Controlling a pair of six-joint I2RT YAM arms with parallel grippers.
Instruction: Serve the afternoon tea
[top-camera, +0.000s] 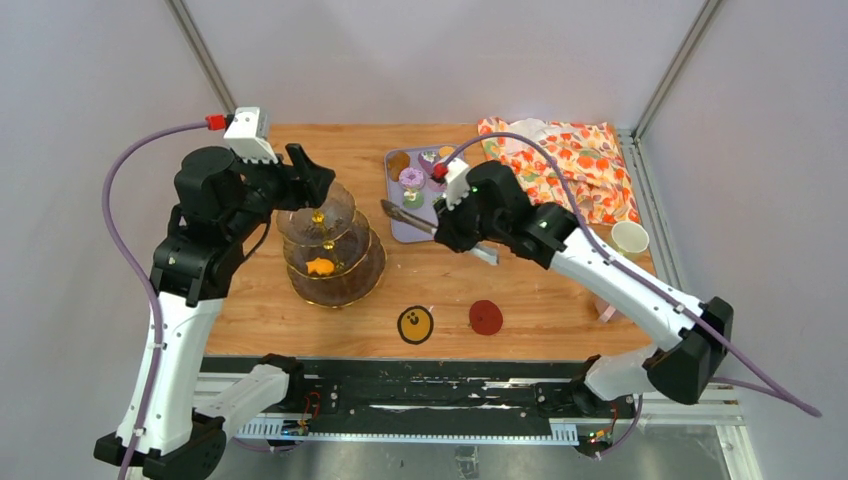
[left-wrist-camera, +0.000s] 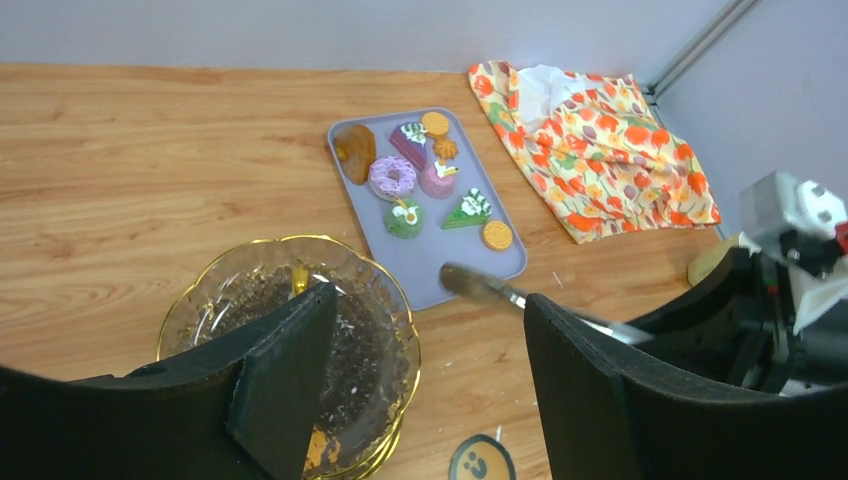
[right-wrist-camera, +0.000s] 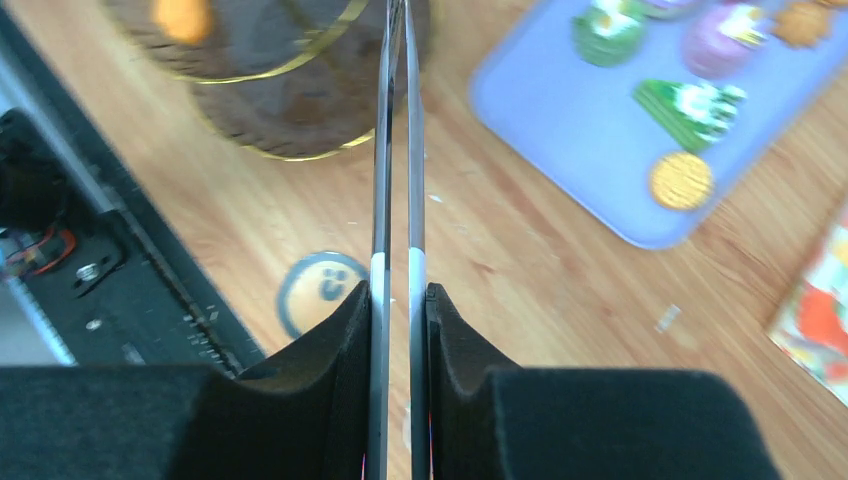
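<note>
At the table's nine o'clock, the glass stand (top-camera: 330, 245) holds one orange biscuit (top-camera: 320, 266).
Remaining pastries (left-wrist-camera: 393, 177) sit on the tray (left-wrist-camera: 440, 262) at twelve; right gripper (right-wrist-camera: 398, 300) clamps the tongs (top-camera: 410, 217), left gripper (left-wrist-camera: 425, 330) gapes wide.

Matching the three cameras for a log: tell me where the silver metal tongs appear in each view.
Top external: silver metal tongs at centre, tip over the lilac rectangular tray.
Left wrist: tongs lower centre-right, tip at the tray's near edge.
Right wrist: tongs straight up the middle, from the right claw.
Shared landmark: round yellow smiley coaster.
</note>
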